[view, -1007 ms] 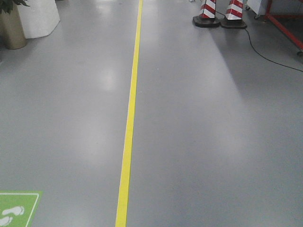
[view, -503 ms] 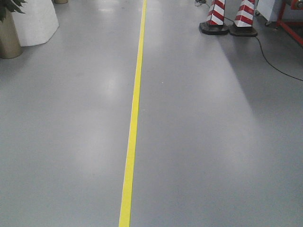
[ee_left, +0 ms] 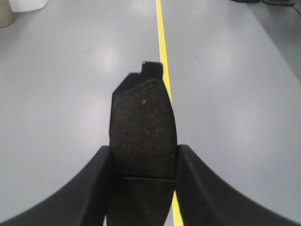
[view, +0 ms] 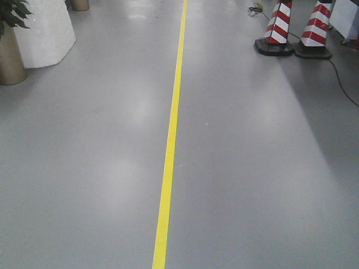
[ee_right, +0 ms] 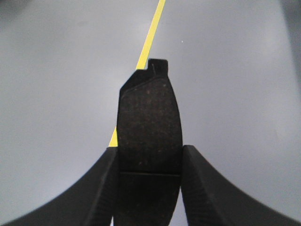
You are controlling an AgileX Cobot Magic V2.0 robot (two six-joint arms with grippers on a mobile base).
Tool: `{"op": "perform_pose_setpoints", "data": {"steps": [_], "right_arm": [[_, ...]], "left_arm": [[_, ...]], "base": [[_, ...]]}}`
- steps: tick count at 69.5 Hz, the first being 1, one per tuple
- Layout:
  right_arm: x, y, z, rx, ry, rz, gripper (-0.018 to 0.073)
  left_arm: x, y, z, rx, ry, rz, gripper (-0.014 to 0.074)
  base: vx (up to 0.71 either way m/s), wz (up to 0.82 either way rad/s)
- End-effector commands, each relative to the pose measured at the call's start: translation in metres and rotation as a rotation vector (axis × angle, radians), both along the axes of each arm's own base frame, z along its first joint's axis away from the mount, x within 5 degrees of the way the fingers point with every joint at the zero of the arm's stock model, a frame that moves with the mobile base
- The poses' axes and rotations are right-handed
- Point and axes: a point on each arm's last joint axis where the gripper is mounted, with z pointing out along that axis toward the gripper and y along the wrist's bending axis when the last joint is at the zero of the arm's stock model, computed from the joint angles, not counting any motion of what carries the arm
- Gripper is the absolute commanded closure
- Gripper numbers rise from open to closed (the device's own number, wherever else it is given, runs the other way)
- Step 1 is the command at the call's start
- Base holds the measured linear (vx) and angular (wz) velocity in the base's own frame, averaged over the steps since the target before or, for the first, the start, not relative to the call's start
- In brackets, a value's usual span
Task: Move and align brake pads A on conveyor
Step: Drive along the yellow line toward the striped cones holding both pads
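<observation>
The left hand [ee_left: 142, 188] fills the bottom of the frame, its two black fingers [ee_left: 94, 188] pressed against the long edges of a brake pad [ee_left: 142, 136]. The dark, speckled pad stands upright in the centre, a thin groove crossing it low down and a small notched tab at its top. Behind it lies grey floor [ee_left: 61, 84], with a yellow line [ee_left: 163, 42] running from the top edge down behind the pad.
</observation>
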Motion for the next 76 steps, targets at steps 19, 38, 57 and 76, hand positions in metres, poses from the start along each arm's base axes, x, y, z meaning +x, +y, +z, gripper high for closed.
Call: {"op": "perform_pose_setpoints", "data": {"steps": [19,38,57,76], "right_arm": [[0.0041,-0.0004,0.0155,0.003,-0.11,-0.006,0.0564],[0.0041,-0.0004,0.0155,0.003,-0.11,-0.006,0.0564],[0.0042,-0.0004,0.0151,0.003,-0.109,-0.006,0.0564],[0.0042,-0.0004,0.0151,0.003,-0.109,-0.006,0.0564]], "left_arm": [[0.003,-0.0017,0.0154,-0.012,-0.103,-0.018,0.0602],[0.003,-0.0017,0.0152,-0.011,-0.101,-0.018,0.0602],[0.003,-0.0017,0.0152,-0.011,-0.101,-0.018,0.0602],[0.003,-0.0017,0.0152,-0.011,-0.101,-0.018,0.0602]], "base": [[0.71,0.05],[0.73,-0.03],[0.75,-0.08],[0.77,-0.1]]}}
